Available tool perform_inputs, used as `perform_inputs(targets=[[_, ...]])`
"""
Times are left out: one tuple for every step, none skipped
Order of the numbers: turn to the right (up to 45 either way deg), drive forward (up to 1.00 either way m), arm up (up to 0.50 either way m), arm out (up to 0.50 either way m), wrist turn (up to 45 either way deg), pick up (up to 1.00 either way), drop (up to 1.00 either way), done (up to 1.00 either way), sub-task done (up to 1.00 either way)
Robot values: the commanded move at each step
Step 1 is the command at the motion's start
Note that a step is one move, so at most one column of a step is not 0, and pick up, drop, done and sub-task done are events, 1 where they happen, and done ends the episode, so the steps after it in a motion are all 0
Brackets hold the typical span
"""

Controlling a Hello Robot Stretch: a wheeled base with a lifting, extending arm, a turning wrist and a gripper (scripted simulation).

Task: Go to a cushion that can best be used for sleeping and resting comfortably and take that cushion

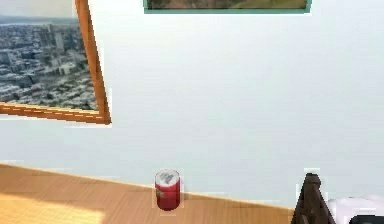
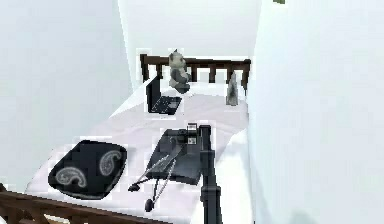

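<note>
From my station I find the cushion (image 2: pixel 88 168), black with pale paisley swirls, lying flat on the white bed (image 2: pixel 130 120) at about 8 o'clock in the arm side view, near the dark footboard (image 2: pixel 40 205). Just beside it, at its 3 o'clock, sits the tool (image 2: pixel 141 196), angled toward 7 o'clock from the end of the dark arm (image 2: pixel 208 185). I cannot tell whether the tool is spread or pressed together, nor whether it carries anything. Toward 12 o'clock from the tool an open laptop (image 2: pixel 160 98) rests on the sheet, and beyond it a grey figure (image 2: pixel 178 70) stands against the wooden headboard (image 2: pixel 200 68). A second grey object (image 2: pixel 233 92) stands at the headboard's 3 o'clock end, by the wall (image 2: pixel 310 110). In the forward view a red can (image 1: pixel 168 190) stands on the wooden table top at 6 o'clock, and a framed city picture (image 1: pixel 45 60) hangs at 10 o'clock.
</note>
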Motion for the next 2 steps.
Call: perform_inputs(targets=[[0.0,0.0,0.0,0.0,45.0,0.0,0.0,0.0,0.0],[0.0,0.0,0.0,0.0,45.0,0.0,0.0,0.0,0.0]])
